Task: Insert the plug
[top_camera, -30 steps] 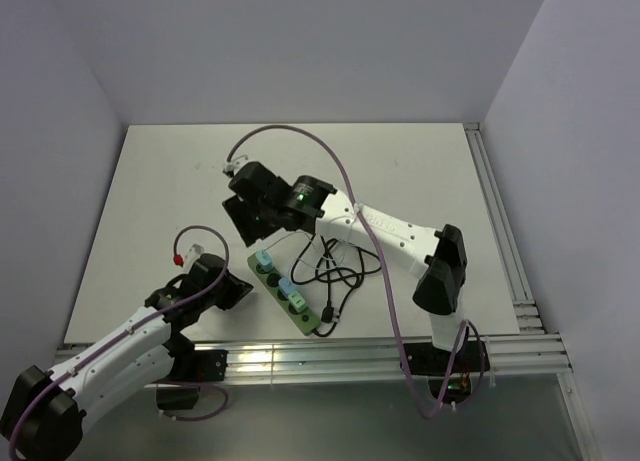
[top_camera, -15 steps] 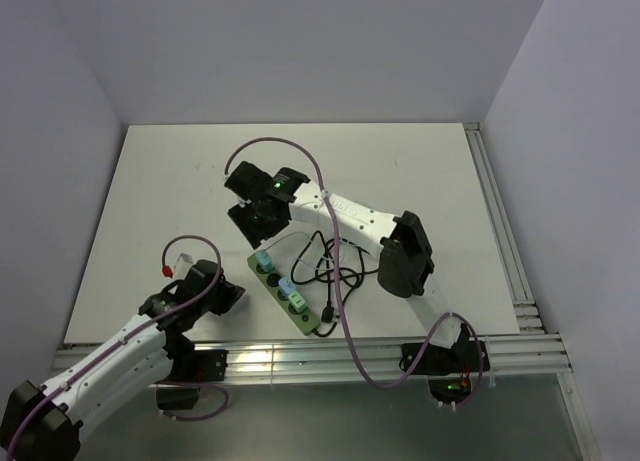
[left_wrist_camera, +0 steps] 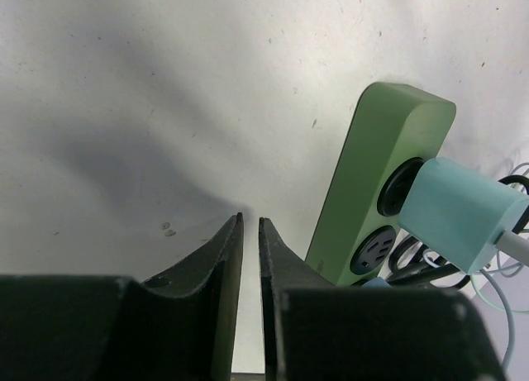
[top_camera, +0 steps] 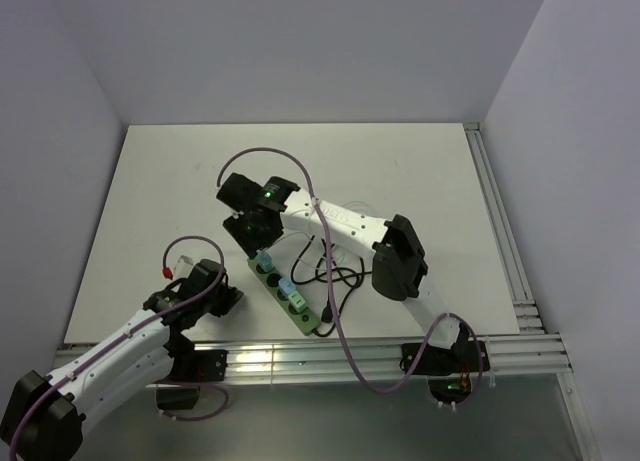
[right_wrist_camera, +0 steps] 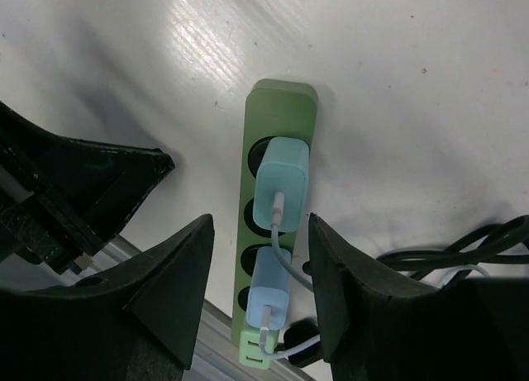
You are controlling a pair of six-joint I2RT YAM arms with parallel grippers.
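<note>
- The left gripper [top_camera: 222,299] is at the near left. Only its wrist view shows that its fingers [left_wrist_camera: 225,253] are almost together, with a thin gap and nothing between them.
- Just to its right, the green power strip [top_camera: 306,322] lies on the table [top_camera: 150,201], with black cables [top_camera: 340,278] beside it.
- The teal plug [right_wrist_camera: 283,183] sits in the strip close to its far end.
- The right gripper [right_wrist_camera: 260,232] hangs above this plug. In its wrist view the fingers are wide apart and touch nothing; the top view hides this.
</note>
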